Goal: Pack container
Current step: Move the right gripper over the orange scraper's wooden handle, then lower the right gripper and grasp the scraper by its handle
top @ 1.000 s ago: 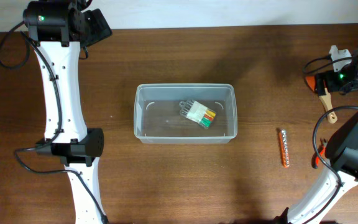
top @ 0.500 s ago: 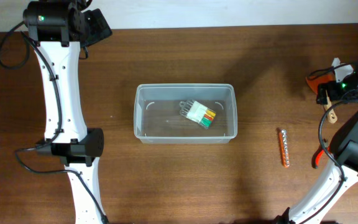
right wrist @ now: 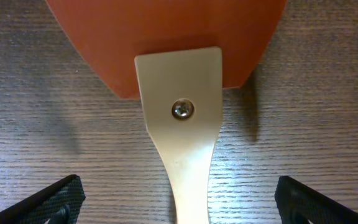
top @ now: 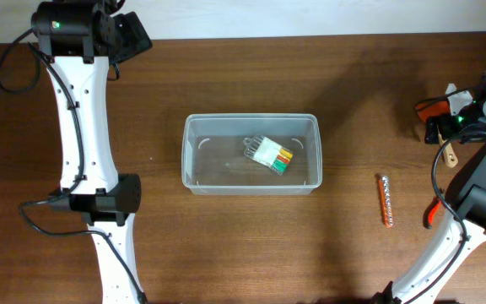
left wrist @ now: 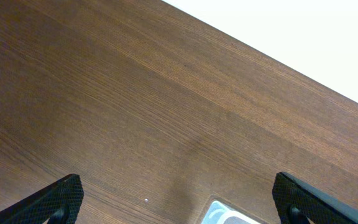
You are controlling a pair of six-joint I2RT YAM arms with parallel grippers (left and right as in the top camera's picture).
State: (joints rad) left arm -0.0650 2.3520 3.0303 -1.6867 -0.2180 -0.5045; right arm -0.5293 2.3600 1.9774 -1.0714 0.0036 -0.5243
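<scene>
Right pincer [right wrist: 179, 202] wide open (left pincer [left wrist: 179, 199] too) over the 1-screw wooden handle of the orange spatula [right wrist: 178, 87]

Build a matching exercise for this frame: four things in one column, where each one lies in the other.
Things
1. container
2. white bundle with coloured ends
3. orange rod
4. spatula

Places
A. on bare wood, just right of the container
B. at the far right of the table, below the right gripper
C. in the middle of the table
D. inside the container

Pairs: 1-C, 2-D, 3-A, 4-B
</scene>
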